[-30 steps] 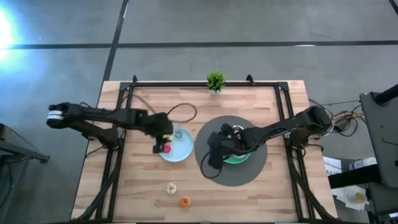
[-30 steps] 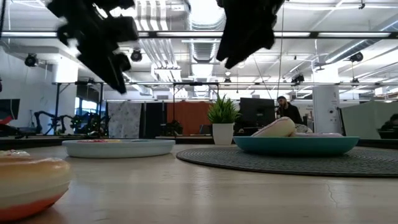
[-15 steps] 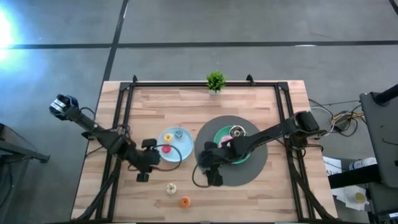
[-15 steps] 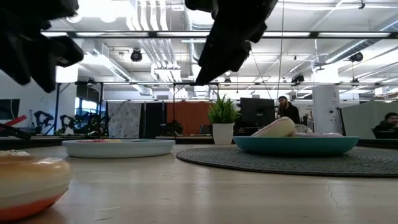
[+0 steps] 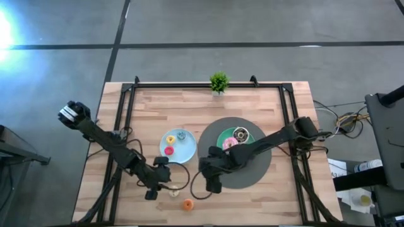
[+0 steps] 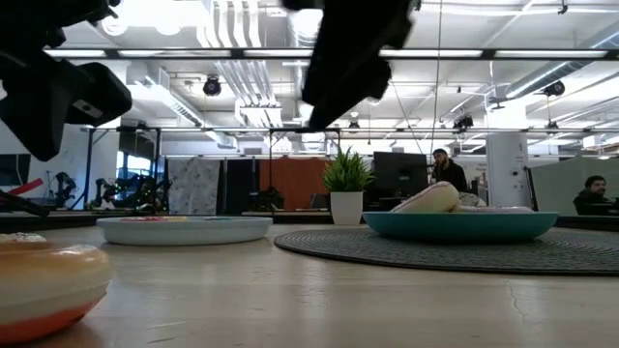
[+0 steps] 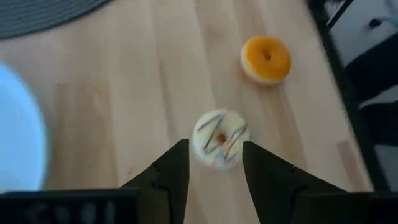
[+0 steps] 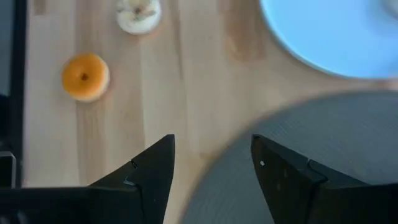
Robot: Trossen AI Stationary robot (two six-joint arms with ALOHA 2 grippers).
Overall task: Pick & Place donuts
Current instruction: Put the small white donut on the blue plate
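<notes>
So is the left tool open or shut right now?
Open. The left tool has its two dark fingers spread apart, empty, with the cream donut lying on the table just ahead of the gap.

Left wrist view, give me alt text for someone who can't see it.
The left gripper, jaws open, hovers over a cream donut with dark stripes on the wooden table. An orange donut lies beyond it, and a light-blue plate shows at one edge.

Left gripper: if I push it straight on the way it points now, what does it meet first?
Most likely the cream donut: it lies right ahead of the open left gripper, between the fingers. The orange donut lies beyond, off to one side. Height above the table is unclear.
</notes>
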